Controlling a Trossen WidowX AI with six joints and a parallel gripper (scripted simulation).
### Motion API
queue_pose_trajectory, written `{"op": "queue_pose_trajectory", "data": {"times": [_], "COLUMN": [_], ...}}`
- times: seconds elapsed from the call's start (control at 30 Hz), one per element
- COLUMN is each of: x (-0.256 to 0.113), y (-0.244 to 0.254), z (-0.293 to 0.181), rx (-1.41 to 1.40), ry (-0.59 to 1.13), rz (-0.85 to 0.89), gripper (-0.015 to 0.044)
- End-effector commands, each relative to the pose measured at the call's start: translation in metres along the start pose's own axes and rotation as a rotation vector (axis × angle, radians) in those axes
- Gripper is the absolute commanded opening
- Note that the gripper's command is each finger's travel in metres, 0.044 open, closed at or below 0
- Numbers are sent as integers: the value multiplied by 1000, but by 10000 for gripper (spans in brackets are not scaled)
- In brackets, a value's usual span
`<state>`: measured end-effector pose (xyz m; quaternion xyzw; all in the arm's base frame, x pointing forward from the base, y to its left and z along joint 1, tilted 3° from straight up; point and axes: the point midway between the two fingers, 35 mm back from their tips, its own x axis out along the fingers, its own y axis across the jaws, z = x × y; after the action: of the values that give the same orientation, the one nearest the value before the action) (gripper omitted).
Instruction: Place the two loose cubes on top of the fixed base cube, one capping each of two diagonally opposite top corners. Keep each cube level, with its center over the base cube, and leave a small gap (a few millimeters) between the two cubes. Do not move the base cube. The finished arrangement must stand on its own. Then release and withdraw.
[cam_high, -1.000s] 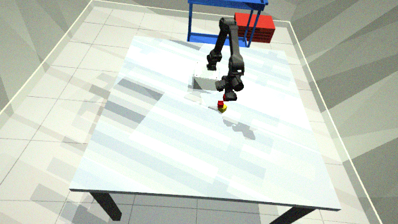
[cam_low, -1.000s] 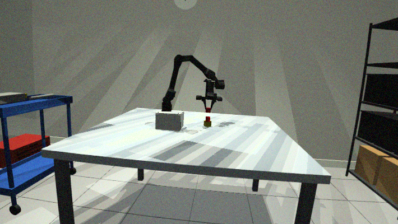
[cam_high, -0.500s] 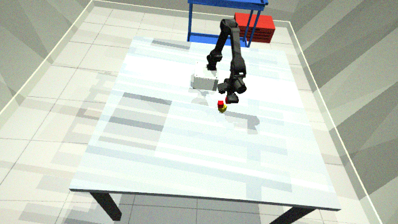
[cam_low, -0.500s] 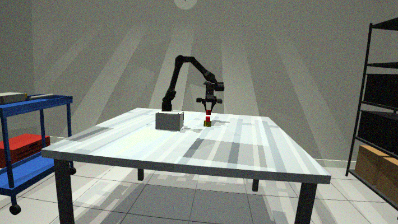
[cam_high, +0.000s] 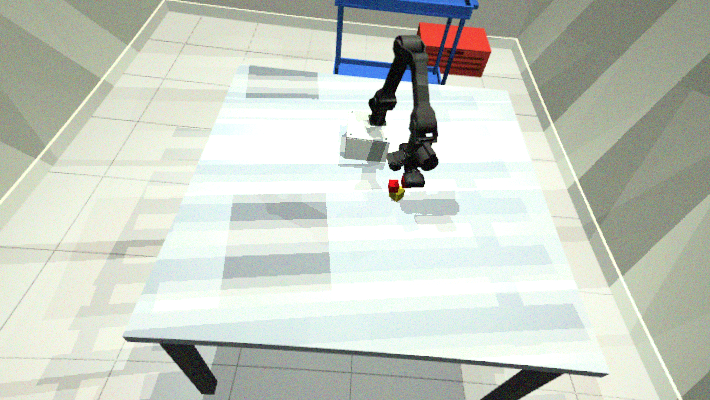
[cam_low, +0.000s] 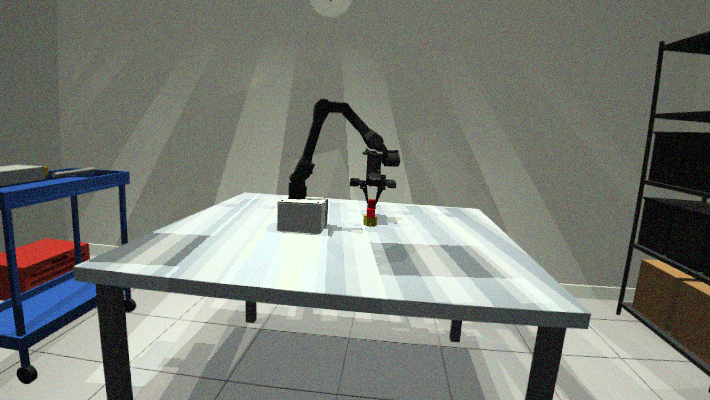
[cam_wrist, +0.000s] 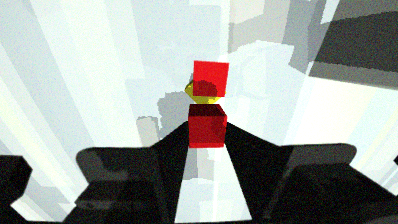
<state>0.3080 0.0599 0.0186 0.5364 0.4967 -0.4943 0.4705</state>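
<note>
The yellow base cube (cam_high: 397, 196) (cam_low: 370, 221) (cam_wrist: 204, 100) stands on the table, mostly covered from above in the wrist view. One red cube (cam_high: 393, 185) (cam_low: 370, 212) (cam_wrist: 211, 78) rests on top of it, off to one side, and looks level. My gripper (cam_low: 372, 201) (cam_wrist: 205, 125) is shut on the other red cube (cam_high: 404, 181) (cam_low: 372, 203) (cam_wrist: 207, 134). The held cube is raised, higher than the resting one in the exterior view, and in front of it in the wrist view. The arm wholly hides the held cube in the top view.
The grey box (cam_high: 365, 150) (cam_low: 302, 216) at the arm's foot stands beside the cubes on the table (cam_high: 280, 310) (cam_low: 330, 295). A blue cart (cam_high: 405, 9) (cam_low: 65, 186) and a shelf rack (cam_low: 650, 150) stand off the table.
</note>
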Motion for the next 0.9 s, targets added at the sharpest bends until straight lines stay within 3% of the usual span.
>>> {"op": "queue_pose_trajectory", "data": {"times": [0.0,0.87], "x": [10,26], "y": [-2,-2], "z": [0,0], "rx": [-5,-19], "ry": [-6,-14], "rz": [-8,-7], "gripper": [105,105]}}
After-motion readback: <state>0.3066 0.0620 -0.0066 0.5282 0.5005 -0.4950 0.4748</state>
